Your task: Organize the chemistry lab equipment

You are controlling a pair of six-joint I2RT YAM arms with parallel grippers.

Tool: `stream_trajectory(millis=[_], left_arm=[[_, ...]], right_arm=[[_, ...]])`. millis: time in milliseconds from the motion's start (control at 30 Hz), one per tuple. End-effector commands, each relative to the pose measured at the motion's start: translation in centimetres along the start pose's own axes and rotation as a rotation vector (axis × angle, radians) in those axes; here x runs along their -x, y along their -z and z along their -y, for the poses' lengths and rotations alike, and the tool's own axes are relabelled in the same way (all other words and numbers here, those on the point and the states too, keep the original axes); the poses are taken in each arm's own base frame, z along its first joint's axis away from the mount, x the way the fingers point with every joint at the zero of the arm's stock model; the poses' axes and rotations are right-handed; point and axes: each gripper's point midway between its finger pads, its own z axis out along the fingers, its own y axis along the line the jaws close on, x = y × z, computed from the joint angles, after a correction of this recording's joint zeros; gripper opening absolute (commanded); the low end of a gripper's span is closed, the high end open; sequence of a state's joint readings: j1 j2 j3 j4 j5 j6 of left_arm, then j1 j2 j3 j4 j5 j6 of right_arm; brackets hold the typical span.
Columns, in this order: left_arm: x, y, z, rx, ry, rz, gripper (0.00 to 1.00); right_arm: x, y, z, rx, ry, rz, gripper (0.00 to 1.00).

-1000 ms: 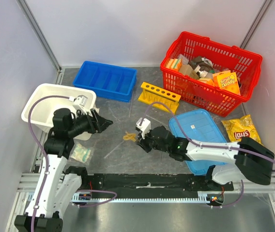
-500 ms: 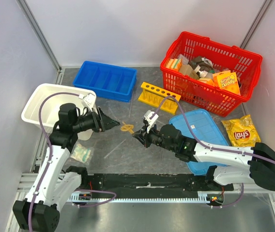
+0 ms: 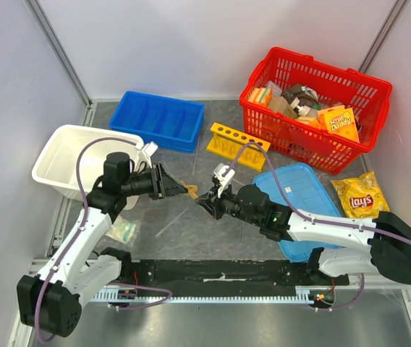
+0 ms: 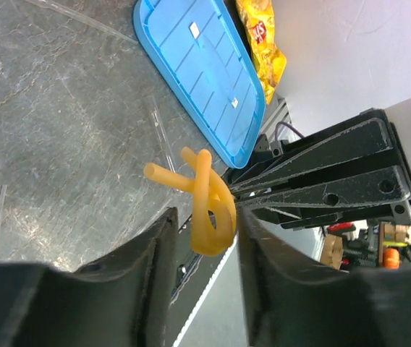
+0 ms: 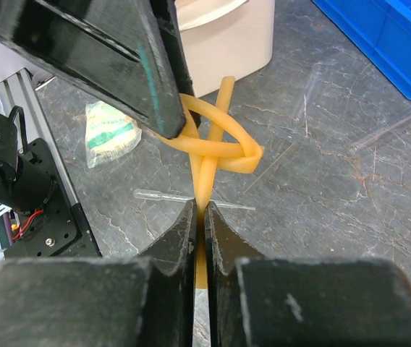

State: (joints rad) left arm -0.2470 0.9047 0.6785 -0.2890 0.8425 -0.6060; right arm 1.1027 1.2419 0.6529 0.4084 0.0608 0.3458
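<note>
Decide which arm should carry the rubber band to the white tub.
Probably left: the left fingers straddle the rubber band that the right fingers pinch, and the white tub sits on that side.

We see a tan band [image 5: 216, 141], a yellow rack [image 3: 238, 139] at twelve o'clock, a red basket [image 3: 292, 134] at two, a blue tray [image 3: 155, 139] at eleven, a white tub [image 3: 75, 148] at nine, all on a grey marbled table [image 3: 184, 225].

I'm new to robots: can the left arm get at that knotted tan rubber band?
Likely yes: the left gripper, jaws open, straddles the knotted tan rubber band, which the right gripper pinches in mid-air; nothing lies between.
</note>
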Motion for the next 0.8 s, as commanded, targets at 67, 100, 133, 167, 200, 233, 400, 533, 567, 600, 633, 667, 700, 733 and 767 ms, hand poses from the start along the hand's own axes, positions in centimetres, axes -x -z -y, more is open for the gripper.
stream_trajectory(millis=[67, 100, 133, 167, 200, 233, 400, 533, 567, 600, 633, 667, 700, 733, 767], left_arm=[[-0.1, -0.6, 1.5, -0.095, 0.041, -0.023, 0.11], [-0.1, -0.6, 1.6, -0.095, 0.046, -0.021, 0.02], [-0.1, -0.6, 1.5, -0.091, 0.053, -0.019, 0.02], [0.0, -0.5, 1.5, -0.088, 0.055, -0.013, 0.02], [0.2, -0.5, 1.5, -0.082, 0.055, -0.004, 0.02], [0.3, -0.5, 1.5, -0.074, 0.054, 0.005, 0.02], [1.8, -0.1, 1.1, 0.012, 0.019, 0.064, 0.02], [4.1, 0.8, 0.3, 0.149, -0.035, 0.138, 0.02], [4.8, 1.2, -0.2, 0.204, -0.046, 0.164, 0.02], [5.7, 1.8, -0.4, 0.255, -0.061, 0.194, 0.02], [6.6, 2.6, -0.7, 0.319, -0.075, 0.233, 0.02], [7.5, 3.4, -1.0, 0.375, -0.087, 0.268, 0.02], [8.6, 4.3, -1.0, 0.429, -0.11, 0.312, 0.02], [9.6, 5.5, -1.3, 0.495, -0.129, 0.36, 0.02], [10.6, 6.6, -1.5, 0.555, -0.147, 0.409, 0.02]], right_arm=[[2.9, -0.6, -0.9, 0.019, -0.007, 0.08, 0.12], [2.9, -0.6, -0.8, 0.018, -0.01, 0.08, 0.13], [2.9, -0.6, -0.8, 0.013, -0.013, 0.081, 0.15], [3.0, -0.5, -0.7, 0.009, -0.017, 0.084, 0.17], [2.9, -0.5, -0.7, 0.006, -0.021, 0.082, 0.22], [3.0, -0.4, -0.6, 0.002, -0.026, 0.083, 0.27], [3.3, 0.6, 0.1, -0.041, -0.034, 0.083, 0.64], [3.1, 1.9, 1.0, -0.086, -0.039, 0.079, 0.89], [3.2, 2.2, 1.1, -0.09, -0.041, 0.083, 0.96], [3.1, 2.5, 1.2, -0.098, -0.041, 0.083, 0.98], [3.0, 2.8, 1.4, -0.103, -0.042, 0.085, 0.98], [2.9, 3.1, 1.6, -0.113, -0.042, 0.084, 0.98], [2.5, 3.4, 1.8, -0.118, -0.043, 0.079, 0.98], [2.3, 3.6, 2.0, -0.126, -0.04, 0.078, 0.98], [2.2, 3.9, 2.2, -0.132, -0.042, 0.079, 0.98]])
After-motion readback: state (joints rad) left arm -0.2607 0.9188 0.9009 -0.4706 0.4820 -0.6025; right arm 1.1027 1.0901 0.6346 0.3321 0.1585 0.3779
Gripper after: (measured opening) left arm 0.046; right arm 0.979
